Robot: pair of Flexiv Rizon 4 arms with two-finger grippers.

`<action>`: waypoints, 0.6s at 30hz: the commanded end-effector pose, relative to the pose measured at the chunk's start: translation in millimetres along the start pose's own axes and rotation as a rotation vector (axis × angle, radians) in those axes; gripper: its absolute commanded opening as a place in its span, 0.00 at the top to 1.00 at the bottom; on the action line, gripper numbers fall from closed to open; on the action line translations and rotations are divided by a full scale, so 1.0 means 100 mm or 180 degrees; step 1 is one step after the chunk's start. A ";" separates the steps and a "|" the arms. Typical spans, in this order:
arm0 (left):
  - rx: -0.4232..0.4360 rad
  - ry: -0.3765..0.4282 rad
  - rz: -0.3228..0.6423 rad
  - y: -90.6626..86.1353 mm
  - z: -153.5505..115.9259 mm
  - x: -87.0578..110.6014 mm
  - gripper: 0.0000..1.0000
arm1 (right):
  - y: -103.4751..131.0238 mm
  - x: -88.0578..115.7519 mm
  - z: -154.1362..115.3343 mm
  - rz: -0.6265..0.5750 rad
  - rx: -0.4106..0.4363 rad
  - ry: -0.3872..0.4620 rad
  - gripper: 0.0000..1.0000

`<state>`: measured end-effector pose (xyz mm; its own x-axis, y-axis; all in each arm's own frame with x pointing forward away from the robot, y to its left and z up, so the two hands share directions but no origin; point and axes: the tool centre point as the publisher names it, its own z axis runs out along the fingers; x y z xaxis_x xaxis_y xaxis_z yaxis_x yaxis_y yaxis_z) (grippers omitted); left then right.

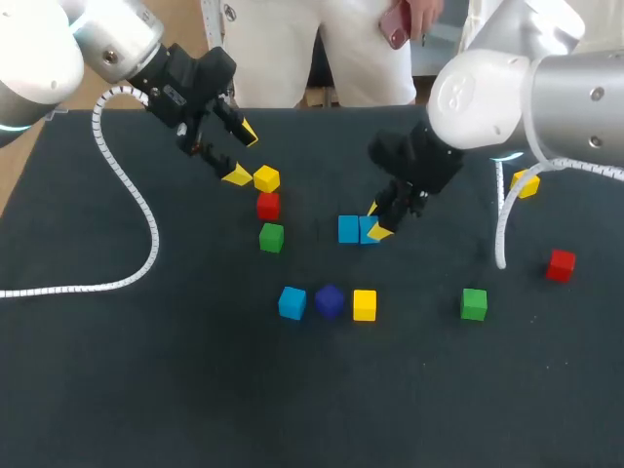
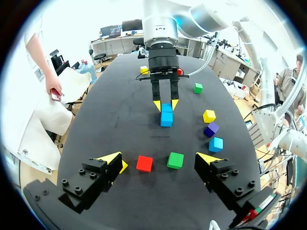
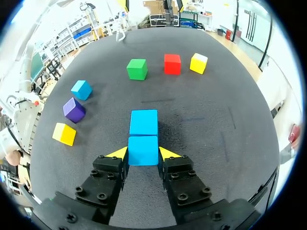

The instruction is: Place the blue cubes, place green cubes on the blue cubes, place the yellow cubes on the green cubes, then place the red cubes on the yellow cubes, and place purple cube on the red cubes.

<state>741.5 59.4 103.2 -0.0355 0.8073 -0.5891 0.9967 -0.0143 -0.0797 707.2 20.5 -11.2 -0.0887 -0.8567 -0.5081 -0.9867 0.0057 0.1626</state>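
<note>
The near blue cube (image 3: 143,150), a small plain-faced block, sat on the black matte table (image 3: 216,124) between the fingers of the right gripper (image 3: 143,153). Both yellow tips pressed its opposite side faces, so that gripper was clamped on it.

Straight ahead, along the line the fingers pointed, lay the second blue cube (image 3: 144,122), face to face with the first and touching it. Together they made one short bar whose long axis ran with the fingers, not across them. I judged the coming move to turn on that. Letting go and backing off along the same line should leave the pair joined, while a sideways drift could shear them apart.

In the head view the third blue cube (image 1: 292,302) stood well apart, nearer the robot, in a row with a dark purple cube (image 1: 330,300) and a yellow cube (image 1: 365,304).

On the pair's left side a small green cube (image 1: 271,237) lay nearby, at the end of a column with a red cube (image 1: 268,205) and another yellow cube (image 1: 266,178). The left gripper (image 1: 243,154) hung just beside that column, spread wide and empty, so the left arm looked the nearer one for the green cube.
</note>
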 end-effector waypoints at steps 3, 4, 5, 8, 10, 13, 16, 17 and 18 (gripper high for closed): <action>-0.0002 0.0005 0.0000 0.00 0.00 0.00 0.00 | 0.02 0.01 0.01 0.0003 0.0018 0.0007 1.00; -0.0002 0.0005 0.0000 0.00 0.00 0.00 0.00 | 0.02 0.02 0.01 0.0004 0.0019 0.0006 1.00; -0.0002 0.0005 0.0000 0.00 0.00 0.00 0.00 | 0.02 0.02 0.01 0.0004 0.0022 0.0006 1.00; -0.0002 0.0005 0.0000 0.00 0.00 0.00 0.00 | 0.03 0.02 0.01 -0.0005 0.0049 0.0017 1.00; -0.0002 0.0005 0.0000 0.00 0.00 0.00 0.00 | 0.03 0.02 0.01 -0.0002 0.0080 0.0009 1.00; -0.0002 0.0005 0.0000 0.00 0.00 0.00 0.00 | 0.04 0.03 0.02 0.0020 0.0110 0.0008 1.00; -0.0002 0.0005 0.0000 0.00 0.00 0.00 0.00 | 0.04 0.04 0.02 0.0040 0.0138 -0.0006 1.00; -0.0002 0.0005 0.0000 0.00 0.00 0.00 0.00 | 0.04 0.04 0.02 0.0041 0.0141 -0.0006 1.00; -0.0002 0.0005 0.0000 0.00 0.00 0.00 0.00 | 0.05 0.05 0.03 0.0054 0.0149 -0.0004 1.00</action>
<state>741.5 59.4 103.2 -0.0355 0.8073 -0.5891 0.9967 -0.0143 -0.0797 708.2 20.1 -12.8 -0.1035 -0.8561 -0.5063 -0.9892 0.0355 0.1423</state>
